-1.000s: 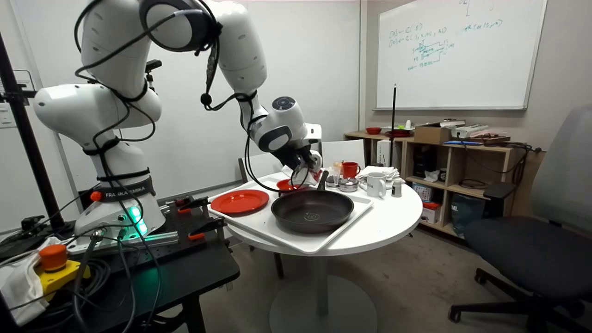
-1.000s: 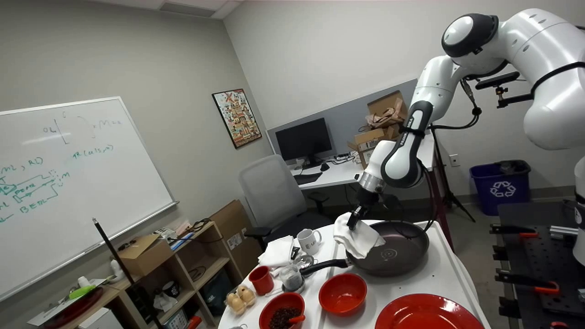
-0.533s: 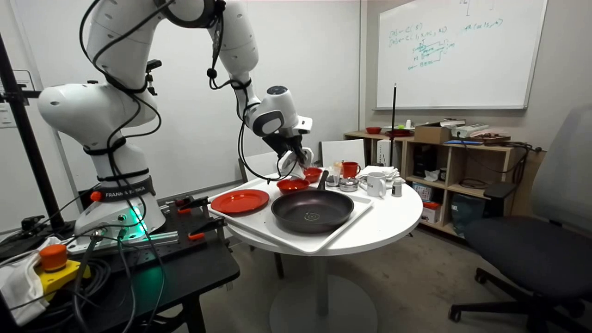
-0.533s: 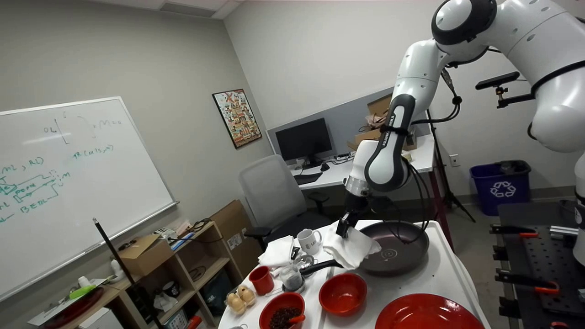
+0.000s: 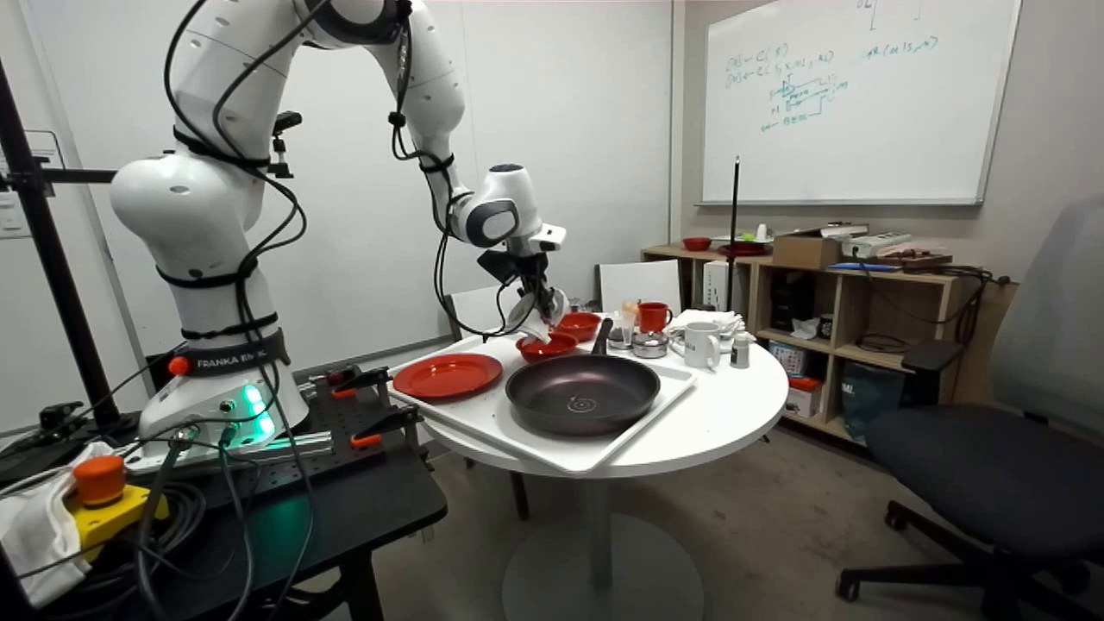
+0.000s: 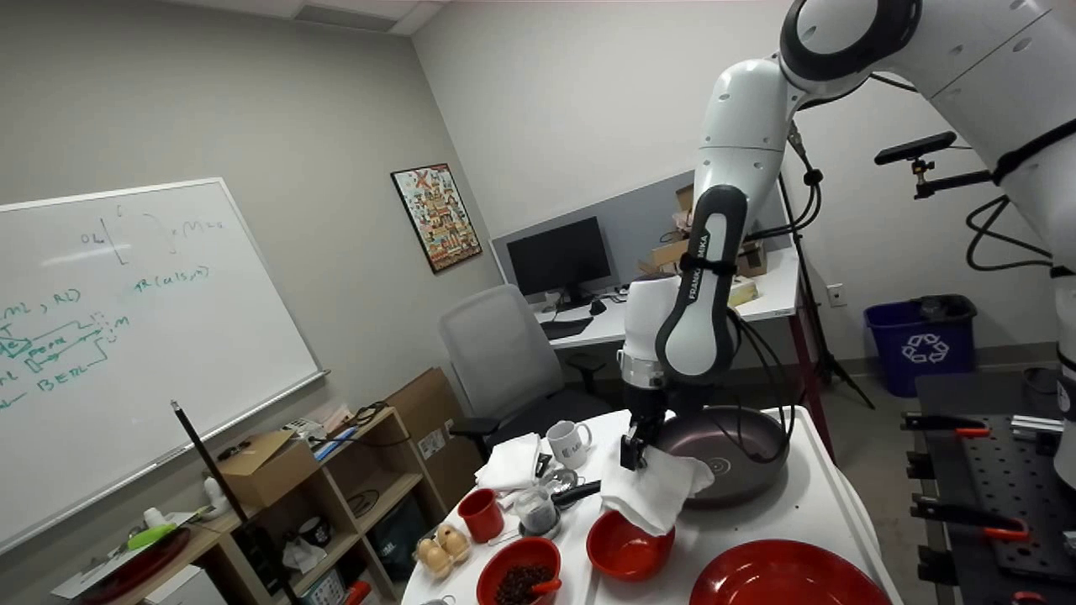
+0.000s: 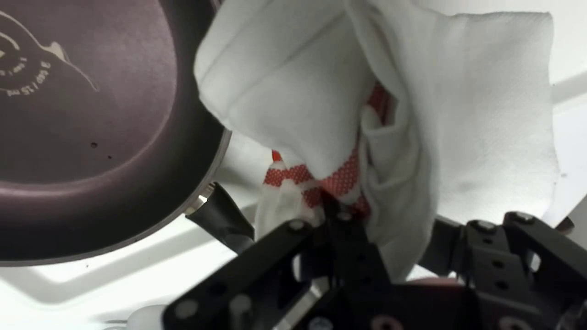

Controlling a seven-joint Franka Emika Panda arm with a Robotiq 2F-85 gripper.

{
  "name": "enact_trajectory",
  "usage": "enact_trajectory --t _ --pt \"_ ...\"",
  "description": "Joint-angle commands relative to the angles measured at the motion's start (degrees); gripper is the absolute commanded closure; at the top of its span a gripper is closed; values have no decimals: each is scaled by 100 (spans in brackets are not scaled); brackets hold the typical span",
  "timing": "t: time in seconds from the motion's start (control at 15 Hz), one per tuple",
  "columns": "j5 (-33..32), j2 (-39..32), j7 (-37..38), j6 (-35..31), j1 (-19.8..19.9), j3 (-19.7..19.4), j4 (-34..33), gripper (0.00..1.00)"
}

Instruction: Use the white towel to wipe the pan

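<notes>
Beside the pan (image 6: 730, 464), whose handle (image 6: 578, 491) points toward a clear jar (image 6: 535, 509), the gripper (image 6: 632, 459) clamps the white towel (image 6: 651, 496), and a red bowl (image 6: 538, 552) near the handle's tip holds dark beans (image 6: 516, 583).

A round table (image 5: 733, 407) bears a tray (image 5: 490, 417) and mugs (image 5: 699, 346).

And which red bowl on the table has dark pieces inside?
The red bowl nearest the eggs holds them; the other bowl, nearer the pan, partly hidden by the white towel, shows none.
</notes>
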State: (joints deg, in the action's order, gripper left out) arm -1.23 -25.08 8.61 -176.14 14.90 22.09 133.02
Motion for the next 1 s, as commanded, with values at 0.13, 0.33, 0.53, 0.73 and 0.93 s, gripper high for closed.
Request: enact_trajectory --t 0.13,0.33,0.53,0.73,0.93 --pt "203 -402 205 686 -1893 -1387 -641 97" --pt "240 -698 -16 903 -2098 -1339 -888 97" --pt "301 -554 4 714 -2118 -1365 -644 88" --pt "298 -540 -8 714 -2093 -1401 -640 88" --pt "298 -540 -9 714 -2093 -1407 -640 88"
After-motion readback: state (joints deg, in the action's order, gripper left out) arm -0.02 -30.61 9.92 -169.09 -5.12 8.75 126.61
